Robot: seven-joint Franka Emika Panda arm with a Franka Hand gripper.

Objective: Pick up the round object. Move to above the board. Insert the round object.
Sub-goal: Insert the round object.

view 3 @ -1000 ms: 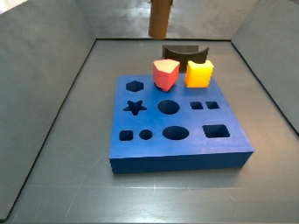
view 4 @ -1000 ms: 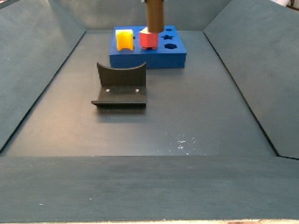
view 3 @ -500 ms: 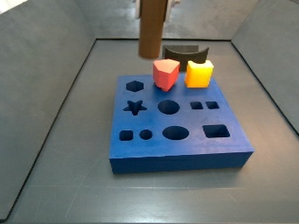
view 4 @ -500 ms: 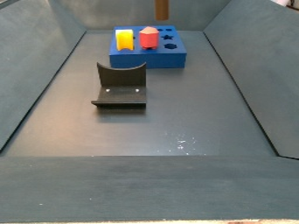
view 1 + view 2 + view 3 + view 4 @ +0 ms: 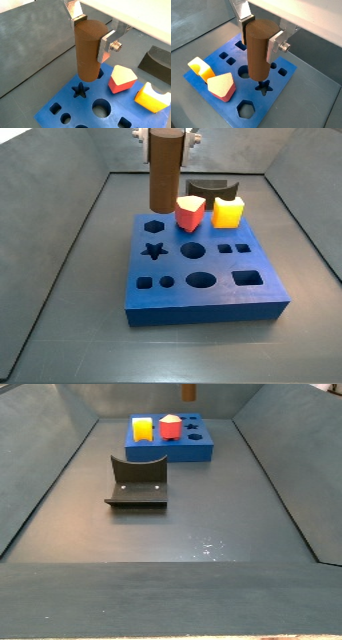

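Observation:
My gripper (image 5: 91, 31) is shut on the round object (image 5: 88, 52), a slim brown cylinder peg, and holds it upright in the air. It also shows in a wrist view (image 5: 259, 50) and in a side view (image 5: 166, 170); in a side view (image 5: 189, 391) only its lower end shows. The peg hangs above the blue board (image 5: 261, 300), over the part near the star hole (image 5: 155, 251) and the hexagon hole (image 5: 155, 226). The silver fingers (image 5: 276, 44) clamp the peg's upper end from both sides. The board also shows in both wrist views (image 5: 67, 103) (image 5: 278, 94) and in a side view (image 5: 201, 451).
A red rounded-wedge block (image 5: 191, 212) and a yellow block (image 5: 229, 211) stand at the board's far edge. The dark fixture (image 5: 138, 481) stands on the floor beyond the board. Grey walls enclose the floor.
The peg and gripper have moved left across the far part of the board and come nearer in a side view, so the gripper's fingers now show at the peg's top.

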